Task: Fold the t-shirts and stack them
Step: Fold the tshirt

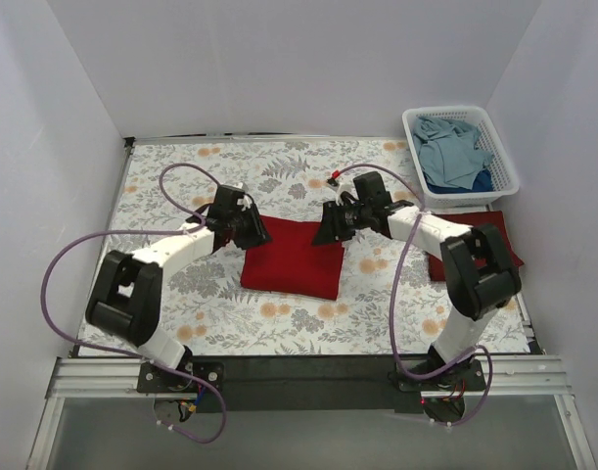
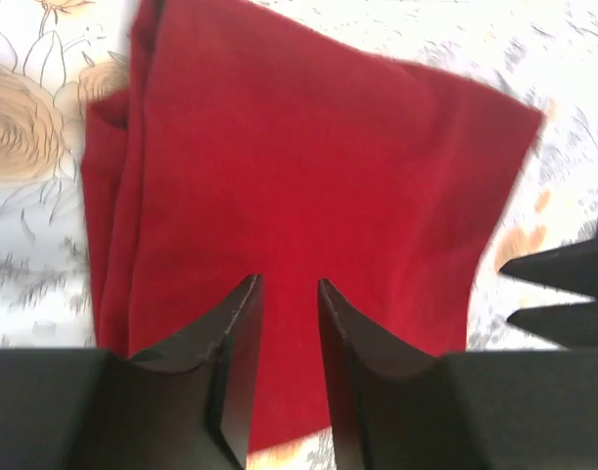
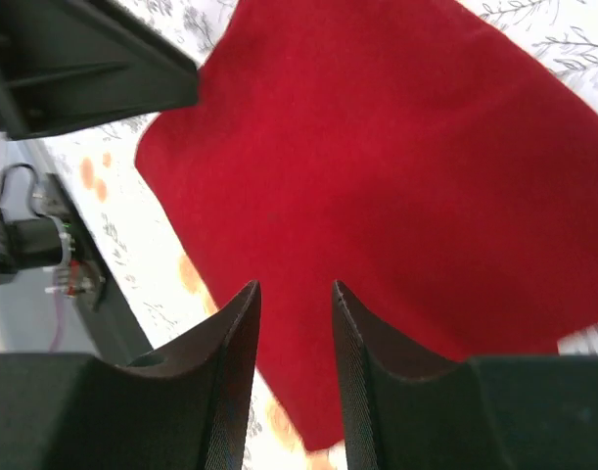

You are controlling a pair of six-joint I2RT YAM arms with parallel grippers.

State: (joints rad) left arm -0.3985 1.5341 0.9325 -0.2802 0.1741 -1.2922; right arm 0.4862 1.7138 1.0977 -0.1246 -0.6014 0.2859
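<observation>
Red cloth folded into a neat square, the bright shirt (image 1: 294, 259) lies on the table (image 1: 279, 323) with the left claw (image 1: 254, 231) and right claw (image 1: 328, 231) poised over its far corners, slightly parted and empty, likely ready to pinch another fold

Right gripper (image 3: 295, 287) (jaws parted) above red t-shirt (image 3: 396, 176).

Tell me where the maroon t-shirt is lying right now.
In the top view, the maroon t-shirt lies flat on the table's right side, just in front of the white lattice basket, partly hidden under the right arm's elbow.
</observation>
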